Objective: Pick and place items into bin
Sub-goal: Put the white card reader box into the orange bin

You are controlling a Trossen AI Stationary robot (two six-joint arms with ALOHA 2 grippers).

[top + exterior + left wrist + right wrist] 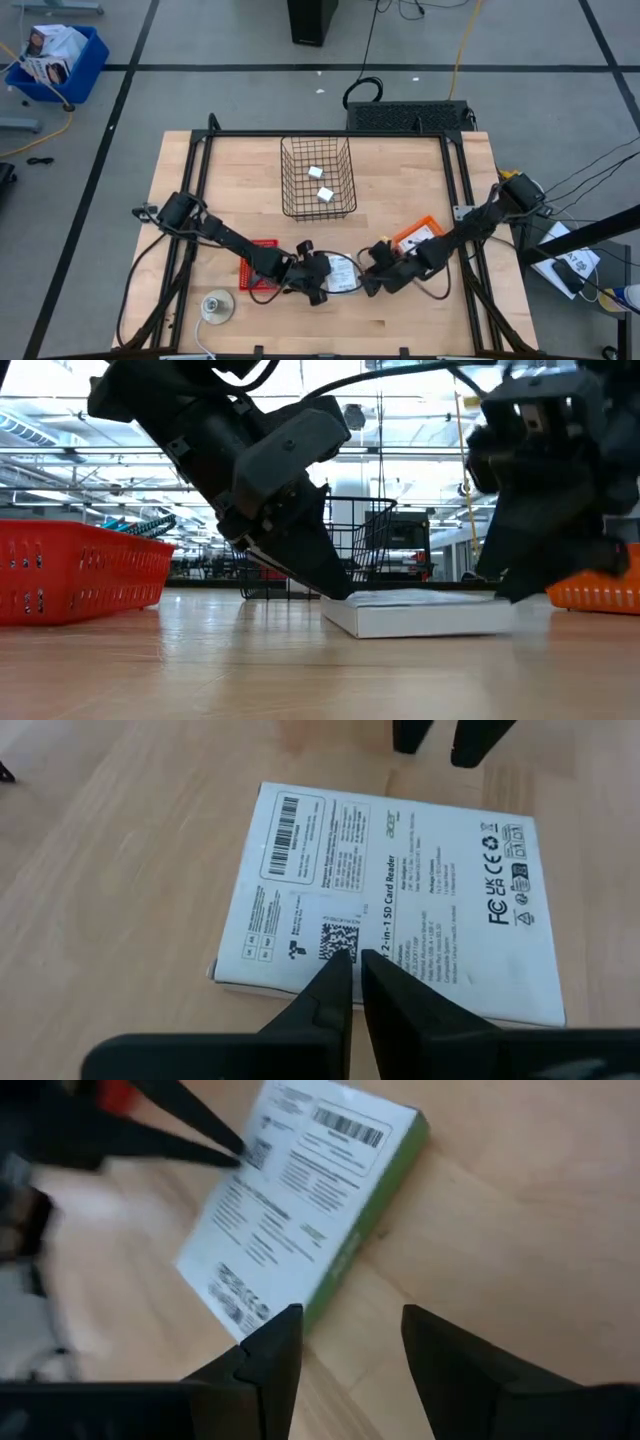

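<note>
A flat white box with printed labels and a green side (345, 272) lies flat on the table between my two grippers; it also shows in the low view (420, 612). My left gripper (356, 965) is shut, with its tips on the box's top face near the left edge. My right gripper (345, 1330) is open at the box's right end, one finger beside a corner of the box (262, 1312). Two white cubes (320, 183) lie in the wire bin (318, 210) at the table's far middle. My left gripper has its shut fingertips (338, 975) on the box's printed top face (345, 938), close to the left edge. The fingers slant down from the table's left (330, 582). The box lies flat on the table. I cannot tell whether my right gripper touches the box.
A red basket (262, 265) stands just left of the box under my left arm. An orange basket (420, 232) stands to the right behind my right arm. A round grey disc (217, 307) lies near the front left. Bare wood lies in front of the box.
</note>
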